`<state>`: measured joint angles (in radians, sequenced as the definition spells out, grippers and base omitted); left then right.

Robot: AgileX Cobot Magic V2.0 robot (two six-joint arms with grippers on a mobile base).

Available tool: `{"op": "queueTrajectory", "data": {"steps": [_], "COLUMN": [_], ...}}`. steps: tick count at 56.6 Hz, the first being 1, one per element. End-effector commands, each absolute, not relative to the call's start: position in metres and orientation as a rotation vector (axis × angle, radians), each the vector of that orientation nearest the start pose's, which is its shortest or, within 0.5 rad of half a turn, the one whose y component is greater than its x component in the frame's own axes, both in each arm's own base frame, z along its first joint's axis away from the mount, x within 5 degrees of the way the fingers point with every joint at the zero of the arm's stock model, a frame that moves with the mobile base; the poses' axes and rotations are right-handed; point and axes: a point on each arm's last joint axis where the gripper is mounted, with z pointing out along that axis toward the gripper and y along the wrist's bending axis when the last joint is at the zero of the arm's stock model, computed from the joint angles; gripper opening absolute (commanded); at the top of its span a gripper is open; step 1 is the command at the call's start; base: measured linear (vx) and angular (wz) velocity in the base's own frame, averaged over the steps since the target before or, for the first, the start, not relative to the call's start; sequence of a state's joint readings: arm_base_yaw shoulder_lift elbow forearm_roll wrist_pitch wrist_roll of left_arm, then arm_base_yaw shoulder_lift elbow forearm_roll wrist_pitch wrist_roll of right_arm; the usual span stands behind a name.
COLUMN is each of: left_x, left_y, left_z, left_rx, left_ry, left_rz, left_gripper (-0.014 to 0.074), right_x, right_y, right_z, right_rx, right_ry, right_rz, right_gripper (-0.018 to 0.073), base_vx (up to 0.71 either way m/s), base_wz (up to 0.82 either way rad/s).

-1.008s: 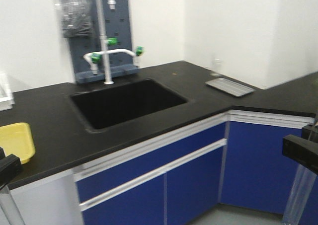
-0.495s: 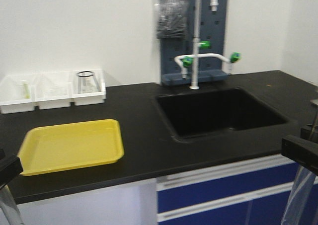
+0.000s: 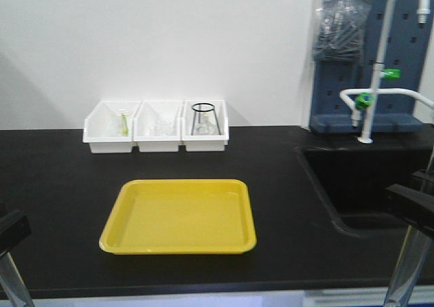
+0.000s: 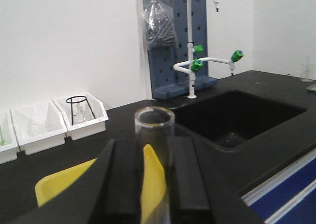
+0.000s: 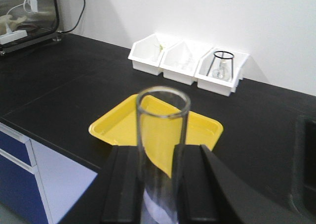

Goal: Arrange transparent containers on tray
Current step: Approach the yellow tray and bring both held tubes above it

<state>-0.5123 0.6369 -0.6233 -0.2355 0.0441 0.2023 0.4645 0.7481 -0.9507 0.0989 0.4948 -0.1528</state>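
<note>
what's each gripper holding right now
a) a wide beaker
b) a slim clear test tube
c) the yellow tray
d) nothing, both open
B: in the wrist views the left gripper clamps the left tube and the right gripper clamps the right tube. Both are slim clear cylinders with round rims.

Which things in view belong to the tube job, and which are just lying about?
Job: test tube in left claw; second test tube in right claw; yellow tray.
Lying about: three white bins, sink, faucet, blue pegboard.
</note>
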Motion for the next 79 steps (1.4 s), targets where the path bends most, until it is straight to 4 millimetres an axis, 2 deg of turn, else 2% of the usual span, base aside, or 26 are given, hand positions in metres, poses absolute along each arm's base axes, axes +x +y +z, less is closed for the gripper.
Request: {"op": "queueTrajectory", "data": {"steps": [1,49,79], "left_x": [0.1151,0.1151,0.1151], "left_y": [-0.0644,-0.0644,-0.0644], "left_z": [0.3829,0.3829,0.3829], "left_rx": [0.323,0.323,0.323], "left_ry": [1.398,1.398,1.398], "left_rz": [-0.461,-0.461,-0.461], "left_gripper": [0.0104,0.0104,0.0104], "right_x": [0.1250,0.1250,0.1250], "right_y": [0.0657,0.0657,0.0657], "right_z": [0.4357,0.4359,0.4359], "right_rx": [-0.469,-0.468,-0.468], "right_ry": [1.601,1.599,1.599], "right_rz": [0.322,0.322,0.322], "right_gripper": [0.0083,0.0083,0.0083], "base_vx": [0.25,0.30,0.17], "base_wz": [0.29,0.05,0.01]}}
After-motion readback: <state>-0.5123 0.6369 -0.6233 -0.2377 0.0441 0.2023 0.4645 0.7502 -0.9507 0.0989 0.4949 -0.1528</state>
